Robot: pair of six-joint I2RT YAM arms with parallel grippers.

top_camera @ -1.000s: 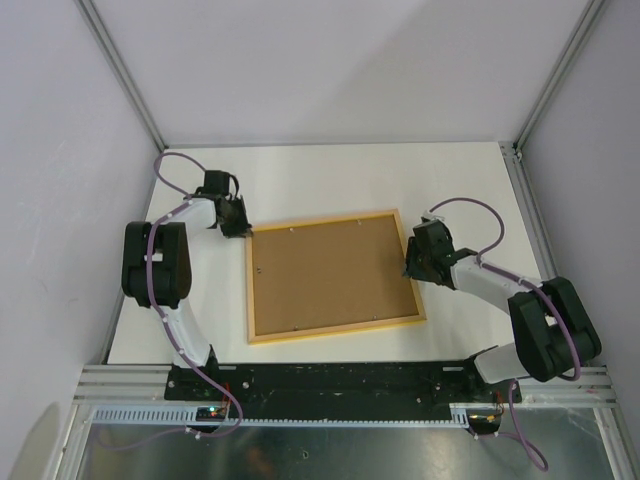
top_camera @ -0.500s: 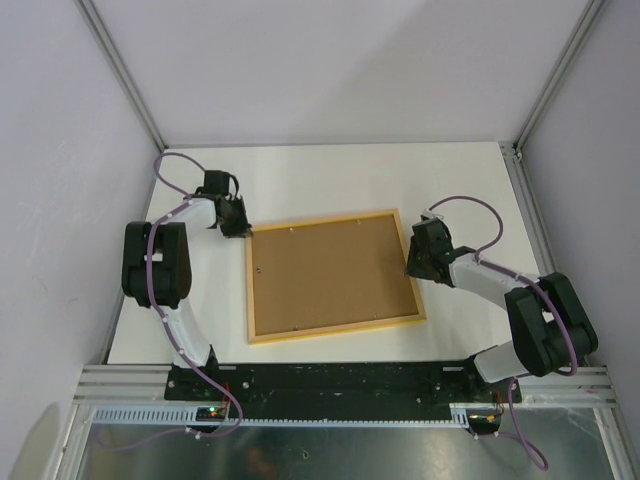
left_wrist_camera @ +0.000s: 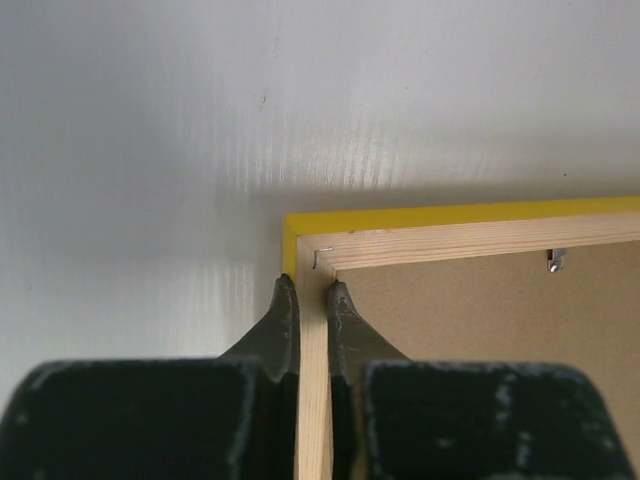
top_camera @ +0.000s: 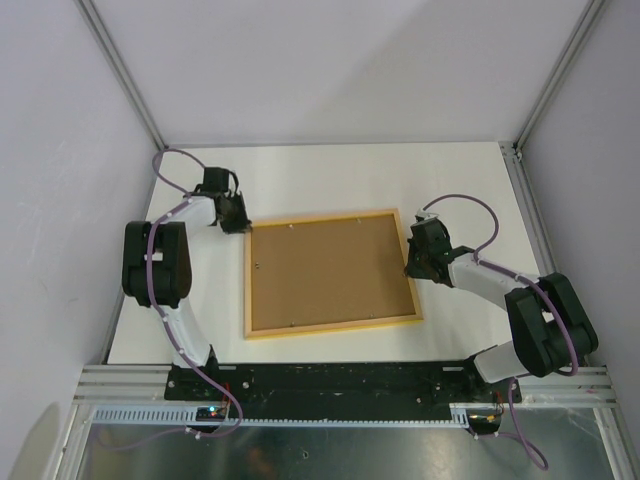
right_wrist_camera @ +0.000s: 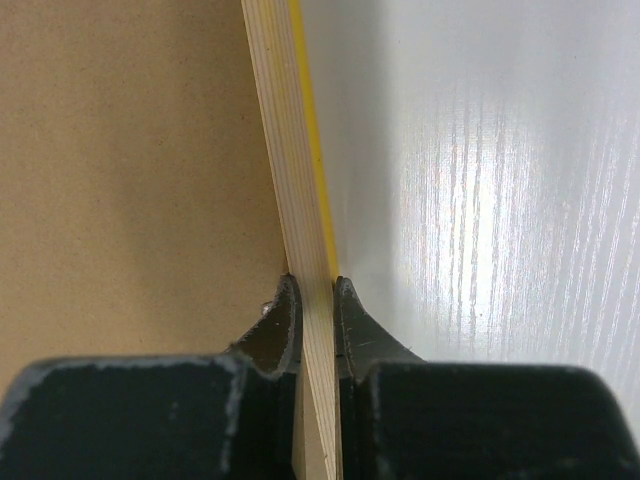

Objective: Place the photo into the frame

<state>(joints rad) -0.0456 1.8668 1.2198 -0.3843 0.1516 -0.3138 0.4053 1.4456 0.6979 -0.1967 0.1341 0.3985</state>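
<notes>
Right gripper (right_wrist_camera: 312, 288): jaws, apart a second ago, have closed and now pinch the frame (top_camera: 332, 327) on its 3 o'clock rail.

Left gripper (left_wrist_camera: 310, 292): displaced slightly toward 12 o'clock, taking the 10 o'clock corner with it.

Frame: turned slightly clockwise in the top view. Its 9 o'clock rail has shifted toward 12 o'clock, and its 5 o'clock corner has drawn in a little.
</notes>
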